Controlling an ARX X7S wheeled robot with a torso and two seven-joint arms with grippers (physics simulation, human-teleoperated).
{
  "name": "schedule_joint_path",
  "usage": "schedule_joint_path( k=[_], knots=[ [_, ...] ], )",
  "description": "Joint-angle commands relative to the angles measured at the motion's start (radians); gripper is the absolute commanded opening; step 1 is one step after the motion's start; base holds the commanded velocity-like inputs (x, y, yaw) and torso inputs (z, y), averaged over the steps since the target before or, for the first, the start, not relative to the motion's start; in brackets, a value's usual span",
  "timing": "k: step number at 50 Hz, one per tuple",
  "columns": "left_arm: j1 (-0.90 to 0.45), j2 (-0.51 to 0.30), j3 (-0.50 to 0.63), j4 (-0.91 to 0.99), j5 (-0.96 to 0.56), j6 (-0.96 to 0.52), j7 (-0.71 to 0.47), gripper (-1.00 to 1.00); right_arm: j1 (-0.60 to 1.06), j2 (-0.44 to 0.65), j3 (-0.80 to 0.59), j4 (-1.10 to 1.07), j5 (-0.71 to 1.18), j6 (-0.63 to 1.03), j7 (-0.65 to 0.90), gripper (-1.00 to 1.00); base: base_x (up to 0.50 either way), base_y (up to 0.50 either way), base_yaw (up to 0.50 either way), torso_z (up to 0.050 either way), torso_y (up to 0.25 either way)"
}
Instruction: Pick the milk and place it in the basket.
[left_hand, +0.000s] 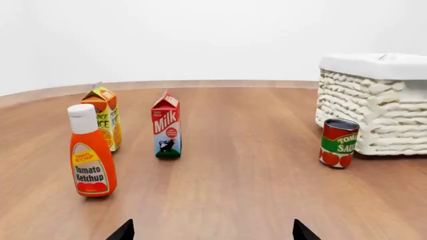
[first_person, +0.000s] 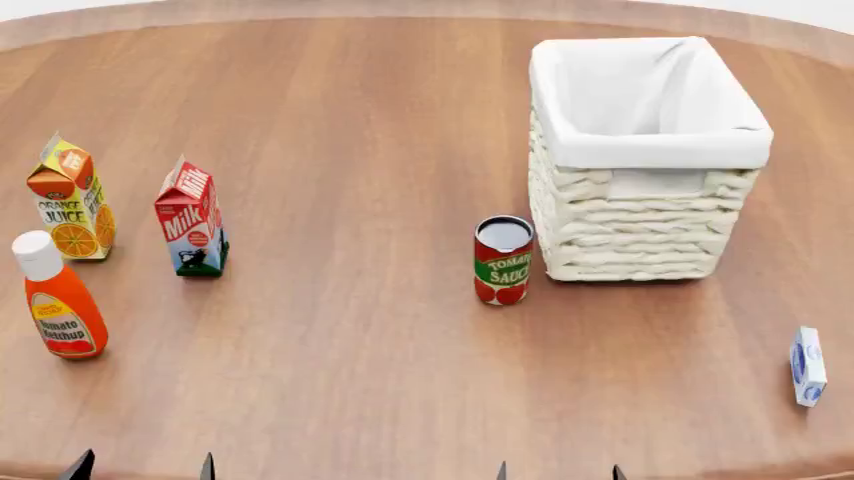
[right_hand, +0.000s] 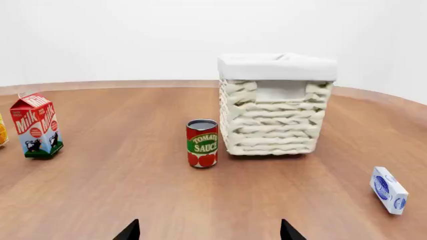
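Observation:
The milk (first_person: 190, 217) is a small gable-top carton with red top panels, standing upright on the wooden table at the left; it also shows in the left wrist view as the milk (left_hand: 166, 125) and in the right wrist view as the milk (right_hand: 37, 125). The basket (first_person: 646, 230), cream wicker with a white liner, stands at the right, seen too as the basket (left_hand: 373, 110) and the basket (right_hand: 273, 112). My left gripper (first_person: 142, 467) and right gripper (first_person: 558, 472) sit at the table's near edge, both open and empty, far from the milk.
An orange juice carton (first_person: 72, 200) and a ketchup bottle (first_person: 58, 298) stand left of the milk. A tomato sauce can (first_person: 503, 260) stands just in front of the basket's left corner. A small blue-and-white box (first_person: 806, 366) lies at the far right.

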Motion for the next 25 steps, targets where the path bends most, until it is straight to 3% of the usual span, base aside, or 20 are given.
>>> schedule_joint_path(
  k=[1,15,18,20,22,24,25],
  knots=[
    [-0.003,-0.017,0.020,-0.016,-0.011,0.012,-0.018,1.00,0.005,0.016,-0.014,-0.009,0.020,0.019,0.022,1.00,0.00,0.00,0.00,0.000,0.000],
    [-0.006,-0.054,0.071,0.014,-0.036,-0.023,-0.057,1.00,0.005,0.056,-0.061,-0.042,0.055,0.057,0.064,1.00,0.00,0.00,0.00,0.000,0.000],
    [-0.013,-0.064,0.076,0.103,-0.052,-0.130,-0.058,1.00,0.007,0.066,-0.064,-0.146,0.080,0.163,0.061,1.00,0.00,0.00,0.00,0.000,0.000],
    [-0.065,-0.086,0.074,0.319,-0.118,-0.419,-0.037,1.00,0.054,0.089,-0.074,-0.351,0.105,0.421,0.063,1.00,0.00,0.00,0.00,0.000,0.000],
    [-0.065,-0.088,0.075,0.325,-0.122,-0.431,-0.041,1.00,0.054,0.091,-0.076,-0.357,0.108,0.427,0.066,1.00,0.00,0.00,0.00,0.000,0.000],
    [-0.199,-0.106,0.055,0.578,-0.190,-0.731,-0.058,1.00,0.182,0.121,-0.053,-0.582,0.172,0.727,0.078,1.00,0.00,0.00,0.00,0.000,0.000],
    [-0.232,-0.106,0.049,0.610,-0.205,-0.827,-0.063,1.00,0.212,0.127,-0.050,-0.617,0.181,0.843,0.083,1.00,0.00,0.00,0.00,0.000,0.000]
  ],
)
